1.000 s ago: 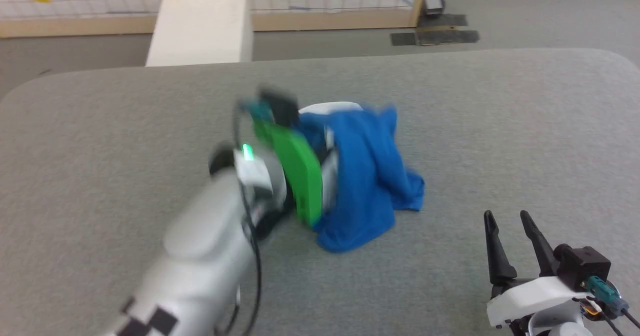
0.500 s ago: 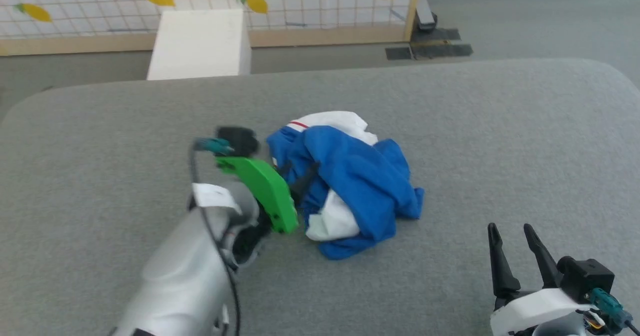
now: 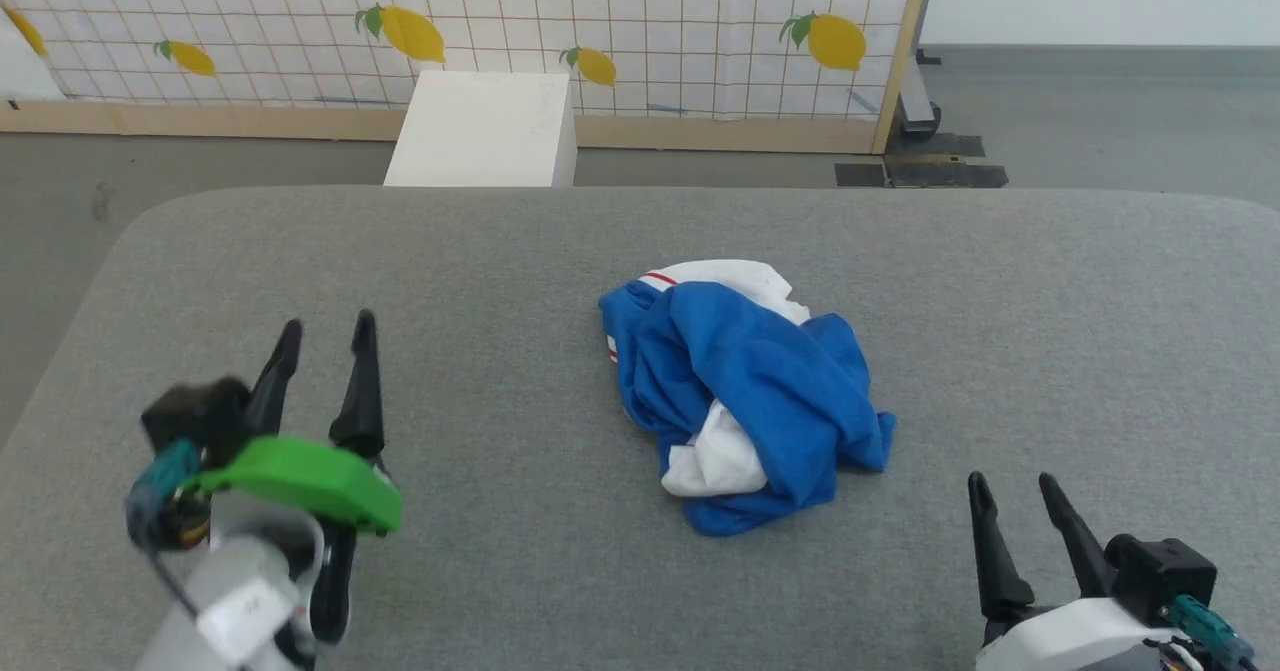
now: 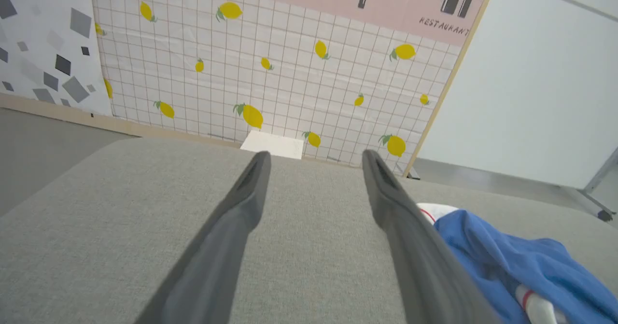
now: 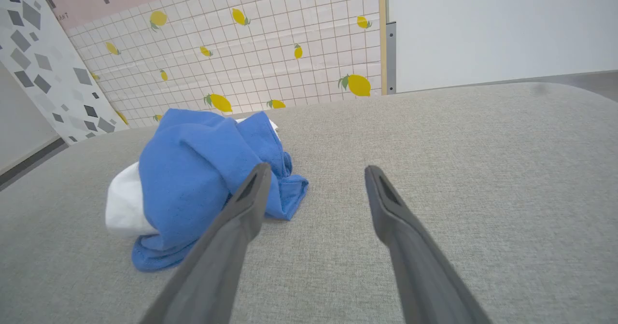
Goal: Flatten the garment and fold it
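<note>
**Shirt in a heap, both grippers empty**

The garment (image 3: 745, 391) lies crumpled in one lump near the middle of the grey padded table (image 3: 500, 251), blue cloth on top, a white sleeve poking out at the near side and a strip of red-and-white trim at the far side. It touches neither arm. The left gripper (image 3: 327, 323) hovers well off to its left with its fingers spread wide and nothing between them. The right gripper (image 3: 1011, 481) waits at the near right, equally wide and empty, a little closer to the heap.

The trouble I expect is in the first grab. The layers are wrapped over one another, so a pinch into the middle would likely catch several thicknesses and lift the whole knot instead of opening it. No hem or shoulder corner shows plainly, so a wrong edge could leave the shirt twisted. A hard pull might also drag it toward the table's rim.

The count: one shirt, one table, two grippers with two dark fingers each, and one white box (image 3: 485, 131) on the floor beyond.
</note>
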Controlling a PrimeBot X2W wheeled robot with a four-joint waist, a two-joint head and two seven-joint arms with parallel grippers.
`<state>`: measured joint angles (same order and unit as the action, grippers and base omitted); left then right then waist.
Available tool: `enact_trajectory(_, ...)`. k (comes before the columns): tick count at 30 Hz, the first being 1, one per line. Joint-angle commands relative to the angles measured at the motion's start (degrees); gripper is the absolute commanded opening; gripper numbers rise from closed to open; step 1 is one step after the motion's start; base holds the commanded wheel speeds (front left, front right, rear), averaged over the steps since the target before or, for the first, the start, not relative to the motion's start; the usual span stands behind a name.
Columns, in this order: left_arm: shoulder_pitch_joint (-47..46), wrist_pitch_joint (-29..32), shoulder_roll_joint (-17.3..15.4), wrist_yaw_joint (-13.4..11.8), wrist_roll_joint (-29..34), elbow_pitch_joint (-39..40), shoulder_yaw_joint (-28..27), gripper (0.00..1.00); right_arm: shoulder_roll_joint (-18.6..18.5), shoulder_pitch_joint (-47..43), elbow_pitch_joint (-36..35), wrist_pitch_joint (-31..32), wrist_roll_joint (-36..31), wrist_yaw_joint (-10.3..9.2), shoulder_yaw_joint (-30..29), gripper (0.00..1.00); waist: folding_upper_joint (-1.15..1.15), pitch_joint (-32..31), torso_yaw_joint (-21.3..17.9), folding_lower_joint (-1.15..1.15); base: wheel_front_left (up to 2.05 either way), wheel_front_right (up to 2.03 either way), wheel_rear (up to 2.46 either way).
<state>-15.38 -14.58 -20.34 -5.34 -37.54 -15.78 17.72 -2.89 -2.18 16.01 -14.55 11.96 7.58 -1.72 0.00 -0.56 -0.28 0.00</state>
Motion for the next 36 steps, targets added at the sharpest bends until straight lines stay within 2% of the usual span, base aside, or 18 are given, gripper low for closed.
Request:
enact_trajectory(1, 3.03, -0.38, 1.49, -0.21, 2.61, 2.23, -2.03, 1.0, 0.02, -0.41, 0.37, 0.81, -0.34, -0.09, 0.19, 1.0, 0.0, 0.19, 0.26, 0.0, 0.0, 0.0, 0.0)
enact_trajectory(6, 11.4, -0.4, 6.6, 0.99, 9.41, 7.29, -7.15, 1.0, 0.02, 2.03, 1.89, 6.73, 0.71, -0.09, 0.27, 1.0, 0.0, 1.03, 0.66, 0.0, 0.0, 0.0, 0.0)
enact_trajectory(9, 13.96, -0.4, 9.59, 2.21, 12.04, 8.84, -9.87, 1.0, 0.02, 6.39, 2.85, 14.11, 0.63, -0.09, 1.0, 1.0, 0.0, 2.0, 0.97, 0.0, 0.0, 0.0, 0.0)
enact_trajectory(15, 13.33, -0.41, 12.15, 5.79, 16.62, 9.46, -12.5, 1.0, 0.02, 17.57, 6.54, 35.88, -4.85, -0.09, 4.2, 1.0, 0.0, 5.56, 2.39, 0.0, 0.0, 0.0, 0.0)
enact_trajectory(18, 11.83, -0.41, 13.06, 7.22, 18.33, 9.52, -13.66, 1.0, -0.93, 21.94, 7.51, 41.79, -8.44, -0.09, 6.05, 1.0, 0.0, 7.53, 3.31, 0.0, 0.0, 0.0, 0.0)
enact_trajectory(22, 9.99, -0.41, 14.25, 8.85, 20.04, 9.54, -15.1, 1.0, -1.15, 24.87, 10.55, 47.01, -9.4, -0.09, 8.44, 1.0, 0.0, 9.87, 4.36, 0.0, 0.0, 0.0, 0.0)
enact_trajectory(23, 9.66, -0.41, 14.54, 9.2, 20.39, 9.41, -15.46, 1.0, -1.13, 25.24, 11.5, 48.08, -9.15, -0.09, 8.73, 0.91, 0.0, 10.34, 4.57, 0.0, 0.0, 0.0, 0.0)
enact_trajectory(24, 9.46, -0.41, 14.75, 9.45, 20.64, 9.3, -15.79, 1.0, -1.13, 25.55, 12.0, 48.53, -9.0, -0.09, 8.97, 0.4, 0.0, 10.62, 4.65, 0.0, 0.0, 0.0, 0.0)
enact_trajectory(26, 9.16, -0.41, 15.18, 9.95, 21.11, 9.07, -16.56, 1.0, -1.06, 26.15, 12.14, 47.56, -8.02, -0.09, 9.26, 0.0, 0.0, 11.01, 4.64, 0.0, 0.0, 0.0, 0.0)
enact_trajectory(30, 9.2, -0.41, 15.87, 10.63, 21.84, 8.6, -18.14, 1.0, -1.9, 26.8, 10.64, 44.15, -5.64, -0.09, 7.89, 0.0, 0.0, 10.8, 3.72, 0.0, 0.0, 0.0, 0.0)
enact_trajectory(36, 9.52, -0.41, 16.64, 11.37, 22.55, 7.49, -19.37, 1.0, -5.72, 24.6, 4.54, 39.28, -4.77, -0.09, -4.35, 0.0, 0.0, 9.09, 1.89, 0.0, 0.0, 0.0, 0.0)
